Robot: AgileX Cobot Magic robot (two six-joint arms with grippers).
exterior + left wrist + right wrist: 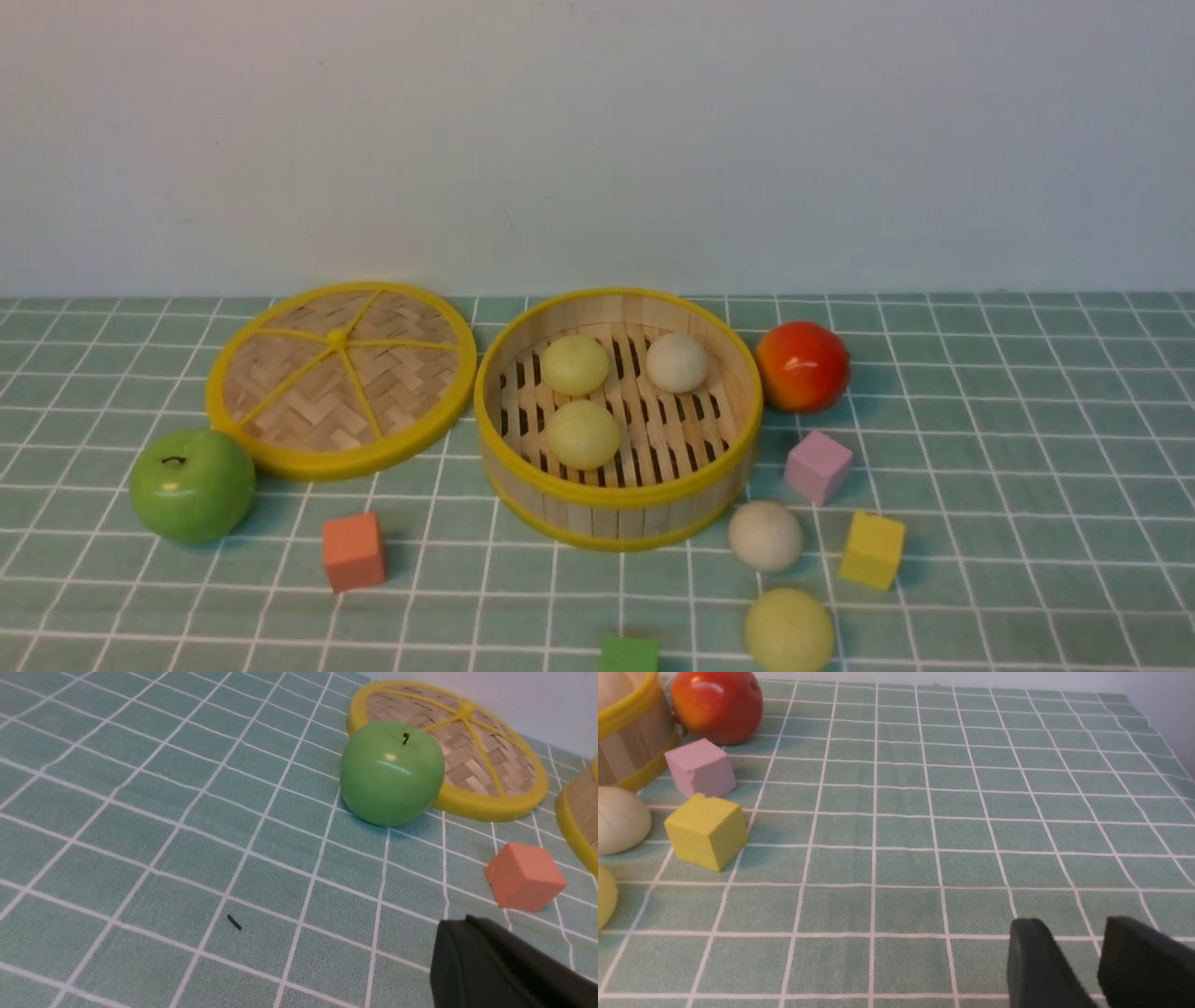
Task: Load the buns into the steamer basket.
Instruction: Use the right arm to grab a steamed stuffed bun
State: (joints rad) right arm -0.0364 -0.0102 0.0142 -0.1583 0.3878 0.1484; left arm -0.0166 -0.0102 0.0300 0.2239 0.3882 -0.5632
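1. Waiting on the tabletop beside the steamer basket: off-white bun, yellow-green bun; three inside.
2. Empty right end effector stands apart; left end effector together.
3. Straddle the off-white bun, clear of the yellow cube.

A plain pale wall is seen behind a table covered by a teal cloth gridded with white lines.

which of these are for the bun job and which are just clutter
For the job: steamer basket, three buns inside it, off-white bun, yellow-green bun outside.
Lying about: lid, green apple, red fruit, orange cube, pink cube, yellow cube, green cube.
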